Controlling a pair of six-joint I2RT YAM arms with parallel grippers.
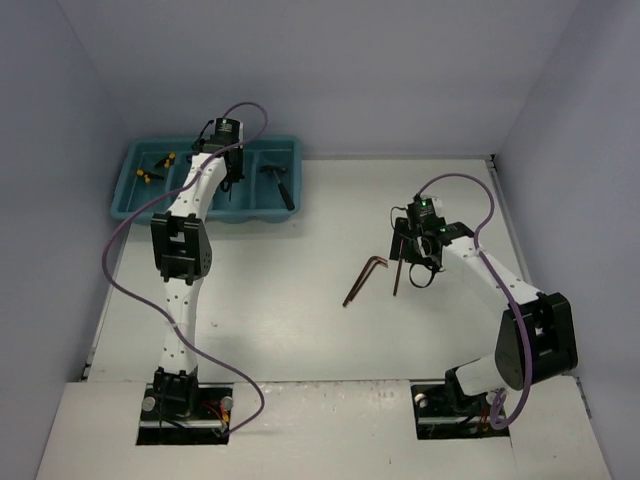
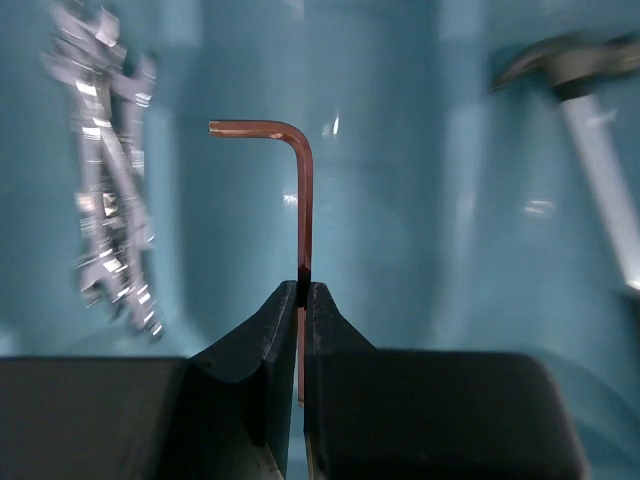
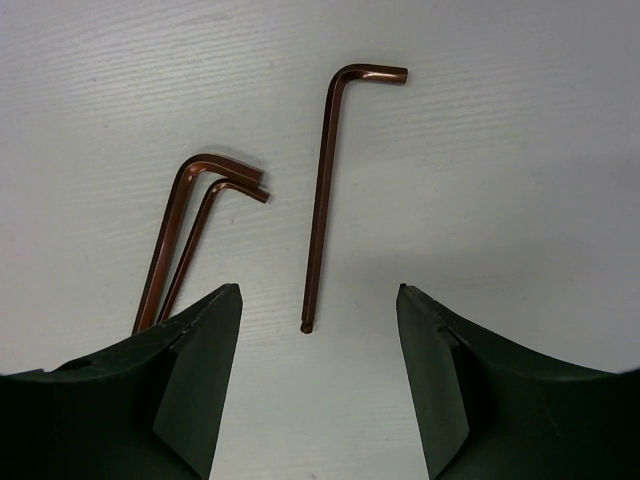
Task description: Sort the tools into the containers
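white and flat, the counter point(image 1: 300, 320) carries everything. at its far left sits the teal plastic rectangular tray point(image 1: 255, 216), split by low dividers into narrow compartments so each kind of tool lies apart. the left fingers point(image 2: 285, 320) hang over the tray's middle, clenched on the long leg of a thin dark red l-shaped key point(image 2: 305, 200), its bent end pointing away from them. held like this, it looks ready to be let go into the compartment below, which seems bare. the right fingers point(image 3: 215, 330) stand spread, grasping nothing, either side of the near tip of a lone dark red l-shaped key point(image 3: 322, 200) on the counter at the right, likely lined up to pinch its shaft. a small dark-headed hammer point(image 2: 600, 180) lies in the compartment to the right, and a cluster of silver wrenches point(image 2: 110, 200) in the one to the left. yellow-and-black handled pieces point(image 1: 150, 172) lie in the leftmost one. a pair of matching red keys point(image 3: 180, 240) lies just beside the lone one, apart from it.
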